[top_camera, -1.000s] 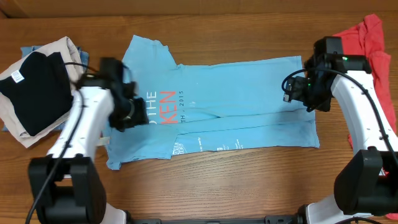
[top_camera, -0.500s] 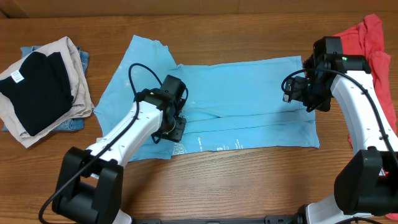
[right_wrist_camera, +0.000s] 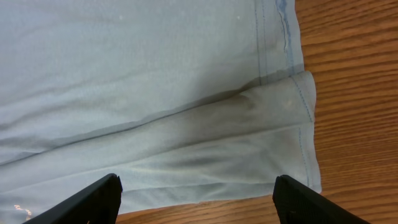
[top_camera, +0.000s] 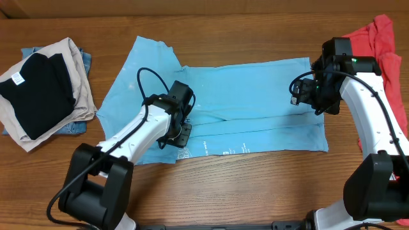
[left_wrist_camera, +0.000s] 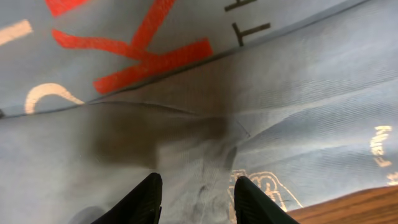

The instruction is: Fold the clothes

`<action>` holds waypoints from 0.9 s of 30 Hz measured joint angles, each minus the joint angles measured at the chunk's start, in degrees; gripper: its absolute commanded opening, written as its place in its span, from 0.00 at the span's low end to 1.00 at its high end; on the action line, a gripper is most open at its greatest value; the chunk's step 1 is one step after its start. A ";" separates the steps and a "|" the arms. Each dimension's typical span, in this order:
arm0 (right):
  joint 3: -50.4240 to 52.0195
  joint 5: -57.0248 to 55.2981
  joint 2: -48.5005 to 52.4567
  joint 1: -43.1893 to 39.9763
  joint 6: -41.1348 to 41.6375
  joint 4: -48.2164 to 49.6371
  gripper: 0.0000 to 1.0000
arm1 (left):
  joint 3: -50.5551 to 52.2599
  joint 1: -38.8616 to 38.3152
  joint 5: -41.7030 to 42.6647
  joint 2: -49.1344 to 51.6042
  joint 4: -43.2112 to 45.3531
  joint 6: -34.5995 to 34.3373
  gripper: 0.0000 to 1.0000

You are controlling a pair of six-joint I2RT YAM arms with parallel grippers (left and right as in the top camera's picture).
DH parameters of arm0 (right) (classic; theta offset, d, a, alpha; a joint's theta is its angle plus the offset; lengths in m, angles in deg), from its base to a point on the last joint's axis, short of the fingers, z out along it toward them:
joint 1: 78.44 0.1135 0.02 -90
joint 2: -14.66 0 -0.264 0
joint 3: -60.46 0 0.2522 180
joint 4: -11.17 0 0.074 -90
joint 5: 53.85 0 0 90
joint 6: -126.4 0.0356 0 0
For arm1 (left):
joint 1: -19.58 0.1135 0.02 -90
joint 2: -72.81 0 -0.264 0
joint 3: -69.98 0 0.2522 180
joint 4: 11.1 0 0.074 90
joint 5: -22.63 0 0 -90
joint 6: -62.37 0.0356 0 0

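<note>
Lying flat on the desk (top_camera: 255,191), long axis left-to-right, the light blue T-shirt (top_camera: 255,96) had its near fold directly under the left fingers (left_wrist_camera: 140,199), set narrow, grip unclear, while the right fingers (right_wrist_camera: 93,199) hung wide open over the hem end.
</note>
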 measured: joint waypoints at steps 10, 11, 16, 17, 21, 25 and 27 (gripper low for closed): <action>0.00 0.00 0.00 0.00 -0.02 -0.04 0.82 | 0.28 -1.11 -0.02 2.99 2.69 0.04 0.29; 0.00 0.00 0.00 0.00 0.00 -0.09 0.82 | 0.28 -1.11 -0.09 3.17 2.67 0.20 0.25; 0.00 0.00 0.00 0.00 0.00 -0.02 0.82 | 0.28 -1.11 -1.31 3.28 2.32 0.42 0.13; 0.00 0.00 0.00 0.00 0.00 -0.09 0.82 | 0.28 -1.11 -1.66 3.28 2.08 0.42 0.11; 0.00 0.00 0.00 0.00 0.00 -0.04 0.82 | 0.28 -1.11 -3.91 3.28 0.85 0.31 0.04; 0.00 0.00 0.00 0.00 -0.02 -0.02 0.82 | -0.11 -1.11 -5.44 3.28 -0.66 0.13 0.04; 0.00 -0.02 0.00 0.00 -0.02 -0.04 0.82 | -1.16 -1.11 -5.88 3.30 -1.05 0.15 0.04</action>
